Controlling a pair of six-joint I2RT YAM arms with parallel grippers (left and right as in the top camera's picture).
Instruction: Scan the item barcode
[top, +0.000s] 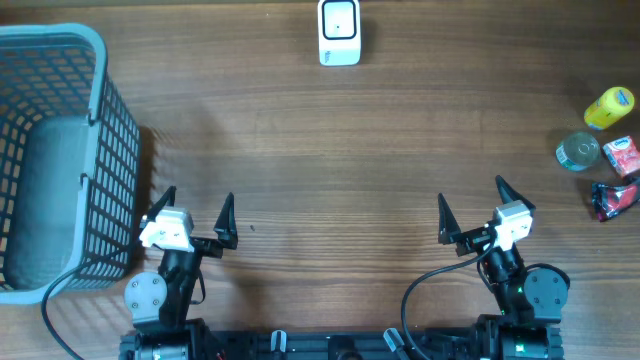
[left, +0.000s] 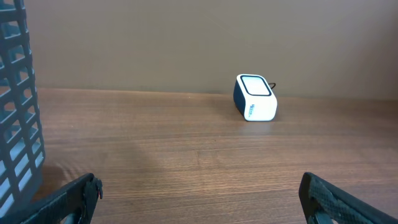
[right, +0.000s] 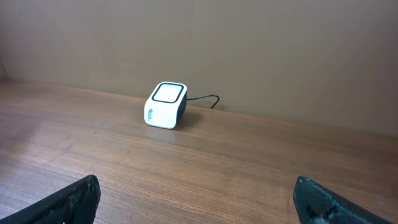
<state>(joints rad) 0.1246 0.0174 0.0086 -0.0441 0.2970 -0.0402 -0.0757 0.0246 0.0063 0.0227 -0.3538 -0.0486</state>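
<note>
Along the near edge of the table (top: 330, 170) both arms are raised. The left pincer (top: 198, 197) is toward the near left corner and the right pincer (top: 470, 192) toward the near right corner. Each has its fingers spread wide apart and nothing between them. Both wrist views show only bare wood between the black fingertips.

At the middle of the far edge stands the white scanner (top: 339, 32), its window facing up, and a dark cable (right: 202, 99) runs off behind it. Against the right edge lies a small cluster of goods: a yellow bottle (top: 609, 107) on its side, a round tin (top: 578, 151) just beside it, a red and white packet (top: 622, 156) touching the tin, and a dark red wrapper (top: 613, 198) nearest the arms. All four lie well apart from either pincer.

A grey mesh basket (top: 60, 150) fills the left edge, close beside the left arm.
</note>
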